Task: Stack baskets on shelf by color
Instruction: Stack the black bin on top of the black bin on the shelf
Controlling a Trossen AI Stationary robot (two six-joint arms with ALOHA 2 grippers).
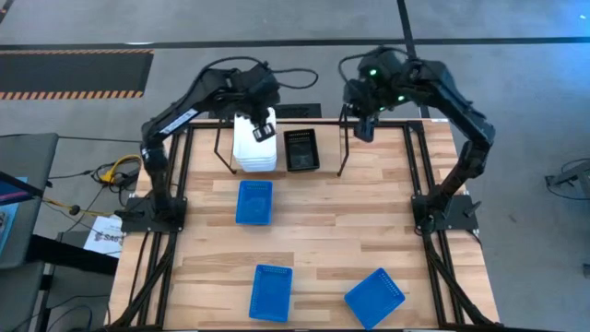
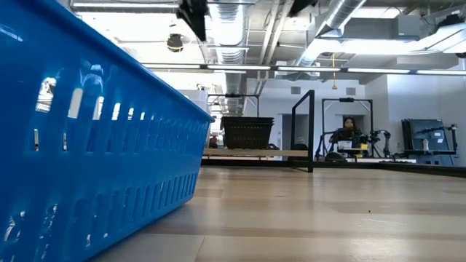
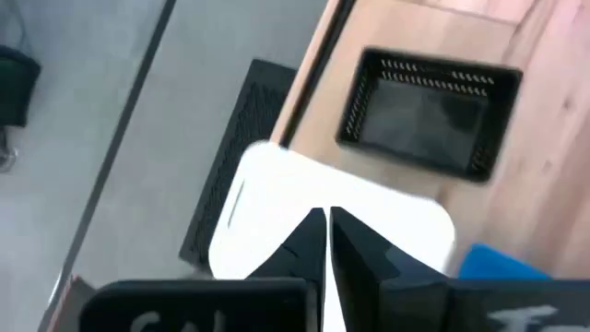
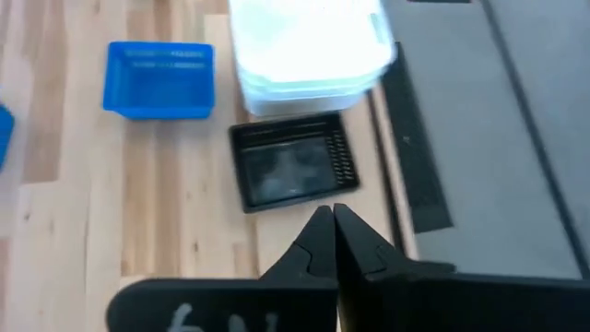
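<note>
High view: white baskets point(image 1: 255, 148) stacked beside black basket point(image 1: 301, 150) in shelf point(image 1: 343, 148).

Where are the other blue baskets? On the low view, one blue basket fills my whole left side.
Observer: One blue basket lies just in front of the shelf. Two more blue ones lie near the table's front edge.
Operator: And the white ones?
Observer: The white baskets are stacked at the shelf's left end, beside the black basket.
Operator: Which gripper is nearest them?
Observer: The left gripper is over the white stack. The right gripper hangs over the shelf's right end.
</note>
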